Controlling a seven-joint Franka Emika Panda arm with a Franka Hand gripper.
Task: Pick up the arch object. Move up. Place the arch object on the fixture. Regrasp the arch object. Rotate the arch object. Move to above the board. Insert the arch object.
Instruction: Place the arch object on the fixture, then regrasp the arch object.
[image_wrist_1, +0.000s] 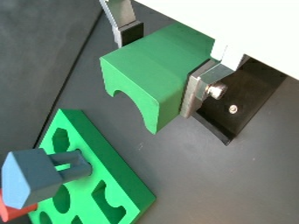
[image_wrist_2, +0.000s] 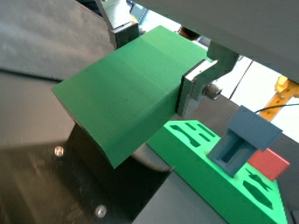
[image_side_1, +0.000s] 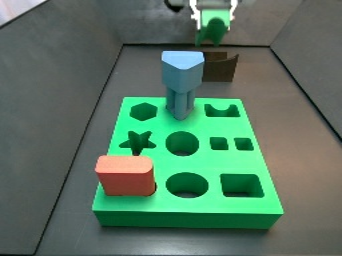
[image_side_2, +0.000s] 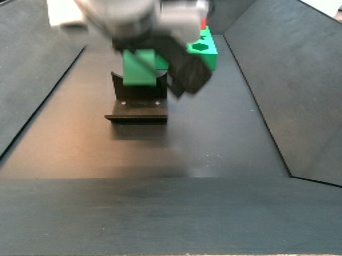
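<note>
I see the big bright green flat board (image_side_1: 187, 165) with shaped holes lying on the dark floor. A tall blue-grey peg with a flat top (image_side_1: 182, 82) stands up in the board. A red rounded block (image_side_1: 126, 175) sits at a near corner of the board. Far behind the board is the small dark brown fixture (image_side_1: 225, 66). My gripper (image_side_1: 210, 18) is above it, closed on the dull green arch object (image_side_1: 210, 31).

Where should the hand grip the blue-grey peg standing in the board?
Probably by its flat blue-grey head, coming from straight above: the peg stands upright in the board, head clear of everything. The hand is now shut on the arch object near the fixture.
</note>
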